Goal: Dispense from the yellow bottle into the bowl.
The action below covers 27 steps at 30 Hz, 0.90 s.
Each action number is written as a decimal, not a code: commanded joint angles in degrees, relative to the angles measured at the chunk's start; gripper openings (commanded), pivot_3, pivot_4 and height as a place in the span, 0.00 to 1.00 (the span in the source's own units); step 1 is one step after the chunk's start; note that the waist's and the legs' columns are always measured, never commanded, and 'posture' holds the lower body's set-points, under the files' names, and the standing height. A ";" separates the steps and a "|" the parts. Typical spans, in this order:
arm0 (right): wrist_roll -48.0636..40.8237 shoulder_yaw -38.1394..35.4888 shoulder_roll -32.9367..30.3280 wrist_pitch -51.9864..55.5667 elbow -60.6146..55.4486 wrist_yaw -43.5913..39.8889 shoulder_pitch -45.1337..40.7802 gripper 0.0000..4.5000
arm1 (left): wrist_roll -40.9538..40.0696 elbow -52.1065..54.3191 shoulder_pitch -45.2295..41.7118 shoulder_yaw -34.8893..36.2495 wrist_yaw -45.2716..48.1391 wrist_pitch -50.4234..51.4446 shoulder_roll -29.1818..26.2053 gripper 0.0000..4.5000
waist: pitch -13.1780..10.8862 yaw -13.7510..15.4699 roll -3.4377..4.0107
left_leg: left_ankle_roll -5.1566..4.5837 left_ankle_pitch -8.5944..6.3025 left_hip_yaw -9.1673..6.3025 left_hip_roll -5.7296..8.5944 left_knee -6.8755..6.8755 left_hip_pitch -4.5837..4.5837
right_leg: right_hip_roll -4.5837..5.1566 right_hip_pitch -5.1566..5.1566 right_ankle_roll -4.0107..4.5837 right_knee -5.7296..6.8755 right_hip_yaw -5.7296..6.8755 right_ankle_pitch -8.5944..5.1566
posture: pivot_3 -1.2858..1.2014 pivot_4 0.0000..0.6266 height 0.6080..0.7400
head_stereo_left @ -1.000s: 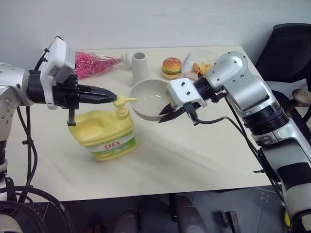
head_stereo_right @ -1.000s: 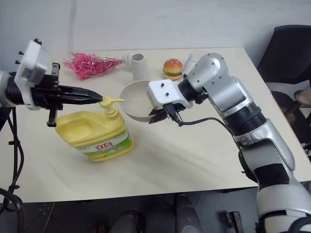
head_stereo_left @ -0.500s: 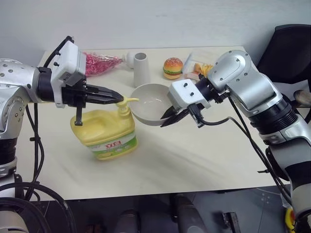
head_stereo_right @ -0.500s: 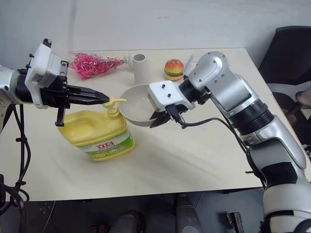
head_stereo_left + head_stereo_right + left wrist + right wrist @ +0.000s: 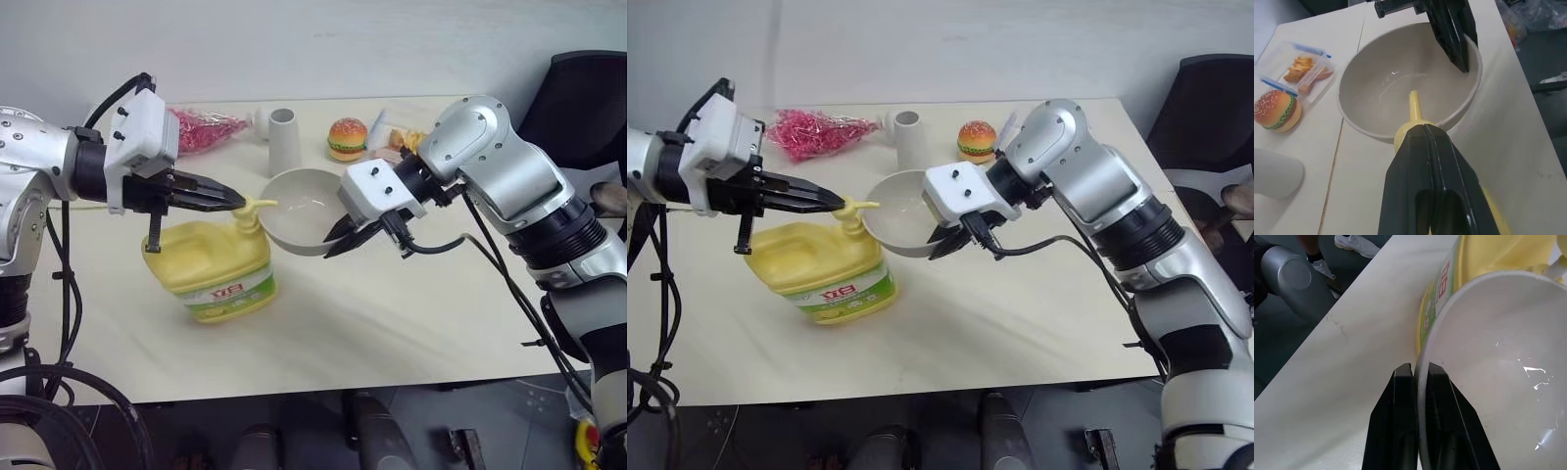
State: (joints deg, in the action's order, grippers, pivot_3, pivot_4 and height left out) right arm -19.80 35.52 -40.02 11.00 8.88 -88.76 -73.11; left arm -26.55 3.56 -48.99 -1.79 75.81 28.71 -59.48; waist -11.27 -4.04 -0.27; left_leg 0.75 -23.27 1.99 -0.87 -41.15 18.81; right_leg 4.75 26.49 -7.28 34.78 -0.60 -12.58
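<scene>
Bowl [image 5: 299, 208] raised, right gripper [image 5: 1419, 377] pinching rim

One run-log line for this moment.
left gripper: shut, on pump of yellow bottle | right gripper: shut on bowl rim | spout over bowl

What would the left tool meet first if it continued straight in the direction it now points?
Probably the bowl. The shut left tool rests on the yellow bottle pump, aimed along the spout over the bowl rim; depth is uncertain.
</scene>
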 commanded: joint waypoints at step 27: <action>-2.05 -1.12 0.16 -0.74 -3.28 -3.74 -1.75 0.00 | 8.08 -2.93 4.88 -8.87 7.72 0.70 2.78 0.00 | 0.68 1.01 1.03 | -0.54 -0.29 -0.01 -0.06 0.18 -0.77 | -0.08 -0.80 0.14 -0.13 0.03 -0.07 | 0.52 0.24 1.00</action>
State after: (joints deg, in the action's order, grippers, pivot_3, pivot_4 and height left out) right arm -20.91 35.77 -39.84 10.46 6.85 -88.88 -73.26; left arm -18.06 1.75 -46.55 -7.89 82.76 26.44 -57.63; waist -10.59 -3.03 0.76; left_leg 0.21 -23.57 1.98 -0.93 -40.97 18.05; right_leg 4.67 25.69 -7.14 34.65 -0.56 -12.66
